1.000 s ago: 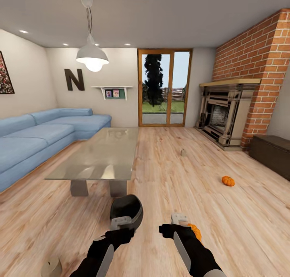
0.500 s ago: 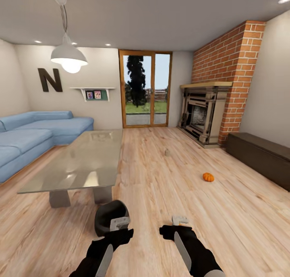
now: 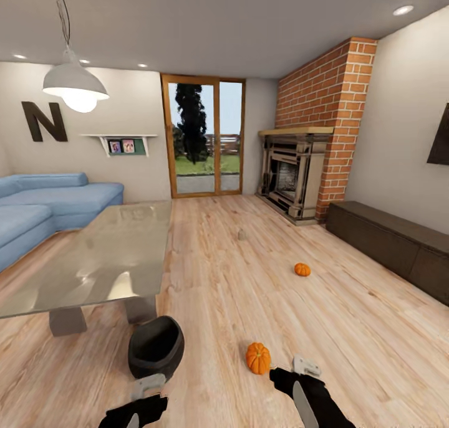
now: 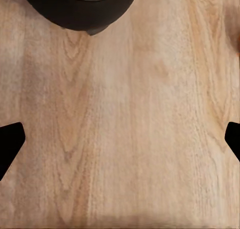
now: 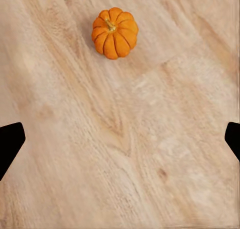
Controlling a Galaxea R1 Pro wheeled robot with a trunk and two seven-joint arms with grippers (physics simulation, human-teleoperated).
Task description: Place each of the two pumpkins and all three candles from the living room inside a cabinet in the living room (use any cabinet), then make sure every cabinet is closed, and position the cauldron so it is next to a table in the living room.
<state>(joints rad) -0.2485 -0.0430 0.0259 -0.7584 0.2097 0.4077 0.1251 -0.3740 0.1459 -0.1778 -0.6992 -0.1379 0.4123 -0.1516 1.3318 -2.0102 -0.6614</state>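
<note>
An orange pumpkin (image 3: 257,358) lies on the wood floor just ahead of my right gripper (image 3: 307,367); in the right wrist view this pumpkin (image 5: 115,33) sits beyond the open fingers (image 5: 11,141), untouched. A second pumpkin (image 3: 302,269) rests farther off toward the low dark brown cabinet (image 3: 386,241), whose fronts look shut. A small beige candle (image 3: 241,234) stands on the floor mid-room. The black cauldron (image 3: 156,347) sits on the floor by the glass table (image 3: 93,260), just ahead of my left gripper (image 3: 146,387). The left wrist view shows the cauldron's rim (image 4: 75,9) and open fingers (image 4: 10,141) over bare floor.
A blue sofa (image 3: 43,207) runs along the left wall. A brick fireplace (image 3: 296,175) and a glass patio door (image 3: 202,141) stand at the back. A pendant lamp (image 3: 72,82) hangs over the table. Open floor lies between the table and the cabinet.
The camera has turned to the right, so the room slid left and more of the cabinet shows. Both grippers sit lower in the picture, and the near pumpkin shows free of the right gripper.
</note>
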